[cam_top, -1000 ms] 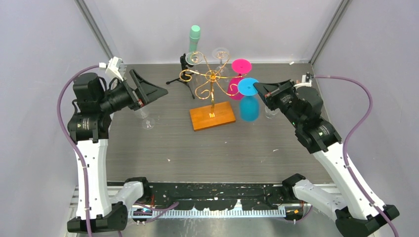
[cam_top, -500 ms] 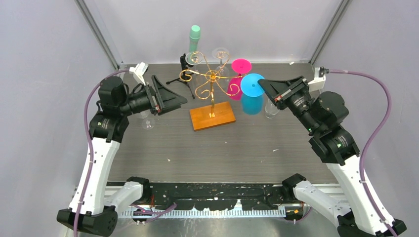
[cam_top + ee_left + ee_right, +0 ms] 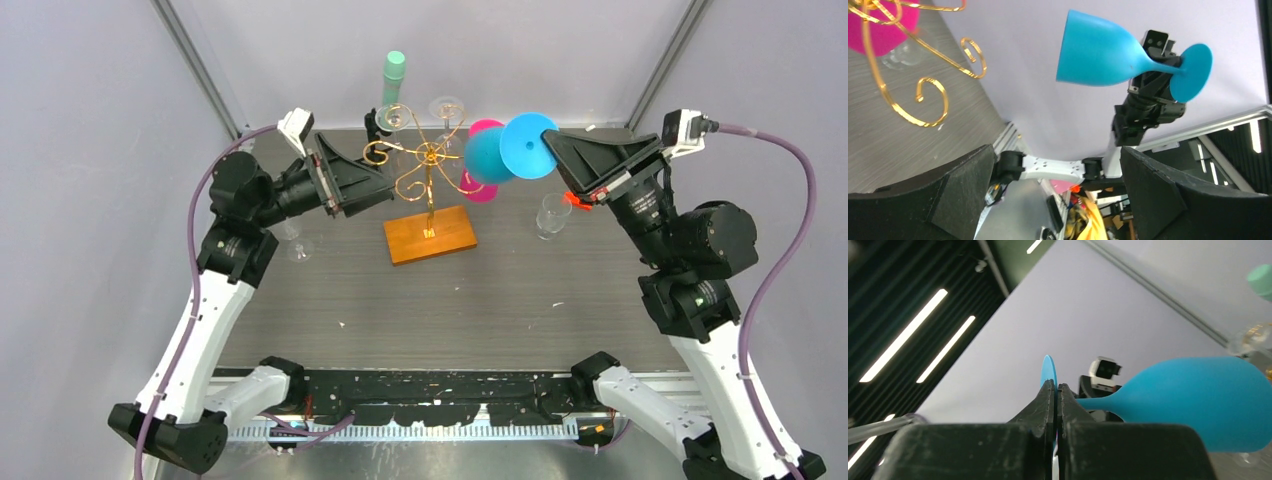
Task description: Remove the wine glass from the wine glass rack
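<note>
Blue wine glass (image 3: 488, 155): where is it, & by what is it held? (Student)

Fig. views a–c. It is held in the air, lying sideways, beside the wine glass rack (image 3: 430, 165). The right gripper (image 3: 548, 140) is clamped fully shut on the thin stem, just by the foot. From the left wrist view it is seen apart from the gold wire arms. Whether the bowl brushes the pink glass (image 3: 476, 186) can't be told from above. The left gripper (image 3: 388, 186) is spread wide, w/ nothing held. (Tutor)

How is this step done well? (Student)

Glass to be brought leftward, its bowl to the open left gripper, well apart from the clear glass (image 3: 550, 215). Slow wrist turns are advised, since a smooth, narrow stem is carrying an overhanging bowl. Matte opaque bowl, flat round foot; curled wire on a wooden base (image 3: 430, 236). (Tutor)
</note>
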Tool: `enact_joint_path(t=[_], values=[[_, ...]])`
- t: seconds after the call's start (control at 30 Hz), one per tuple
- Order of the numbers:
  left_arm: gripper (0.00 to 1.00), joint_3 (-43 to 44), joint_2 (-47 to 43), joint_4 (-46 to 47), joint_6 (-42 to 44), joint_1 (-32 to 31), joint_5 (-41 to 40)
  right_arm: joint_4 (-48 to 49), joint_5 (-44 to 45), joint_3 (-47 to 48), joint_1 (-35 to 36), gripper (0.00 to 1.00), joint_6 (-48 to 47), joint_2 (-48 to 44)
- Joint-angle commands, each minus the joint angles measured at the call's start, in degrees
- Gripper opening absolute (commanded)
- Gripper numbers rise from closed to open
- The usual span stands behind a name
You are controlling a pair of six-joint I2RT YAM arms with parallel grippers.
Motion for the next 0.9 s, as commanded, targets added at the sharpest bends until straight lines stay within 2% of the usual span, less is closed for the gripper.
enact_joint_path(t=[0.0, 0.17, 0.37, 0.47, 0.57, 0.87], values=[[1.0, -1.5, 1.4, 17.8, -10.3, -2.5, -3.9, 20.5, -7.1, -1.3, 0.0, 0.0, 10.1, 3.1], [1.0, -2.7, 4.4, 27.4, -17.2, -5.5, -8.5, 34.3, -9.3, -4.2, 0.1, 0.0, 22.6, 7.8], [0.99, -1.7, 7.4, 38.9, -23.9, -7.2, -9.7, 39.3, -9.0, -6.5, 1.1, 0.0, 29.2, 10.9], [0.89, -1.1, 7.6, 41.0, -25.7, -7.4, -9.8, 39.8, -8.4, -7.4, 1.5, 0.0, 30.2, 11.6], [0.73, -1.3, 7.3, 42.4, -27.2, -7.5, -9.6, 39.4, -7.8, -8.0, 1.6, 0.0, 30.2, 11.7], [0.15, -1.2, 6.7, 47.4, -30.8, -7.8, -7.9, 36.7, -5.0, -11.2, 1.6, 0.0, 29.9, 12.0]])
